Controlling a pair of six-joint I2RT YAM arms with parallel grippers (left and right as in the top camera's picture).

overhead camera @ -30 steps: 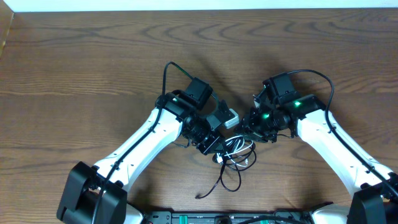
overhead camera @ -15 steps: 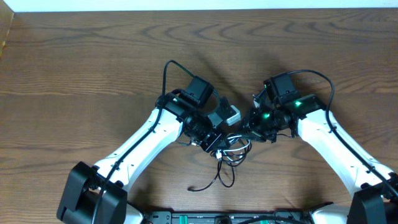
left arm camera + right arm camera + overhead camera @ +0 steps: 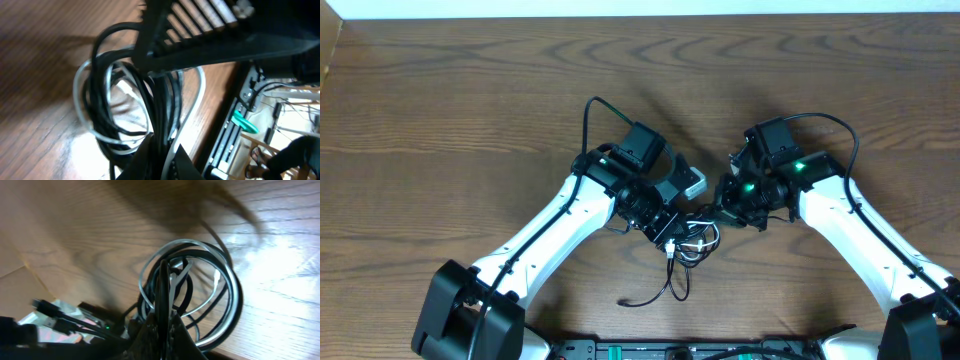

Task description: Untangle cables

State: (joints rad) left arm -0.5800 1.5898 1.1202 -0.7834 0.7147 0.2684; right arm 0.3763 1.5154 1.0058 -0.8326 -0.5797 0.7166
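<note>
Dark wood-grain table [image 3: 440,100]. Left gripper [image 3: 669,228]: fingers pinched together on black strands of the cables [image 3: 694,242]. Right gripper [image 3: 719,211]: also clamped on black strands, just beside the left gripper. Cables: black and white loops in one tangle touching the left gripper; loose black end [image 3: 655,296] trails below it.

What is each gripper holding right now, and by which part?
Both hold the tangled cable bundle: the left gripper pinches black strands at the coil's edge, the right gripper pinches strands at the loops' rim.
</note>
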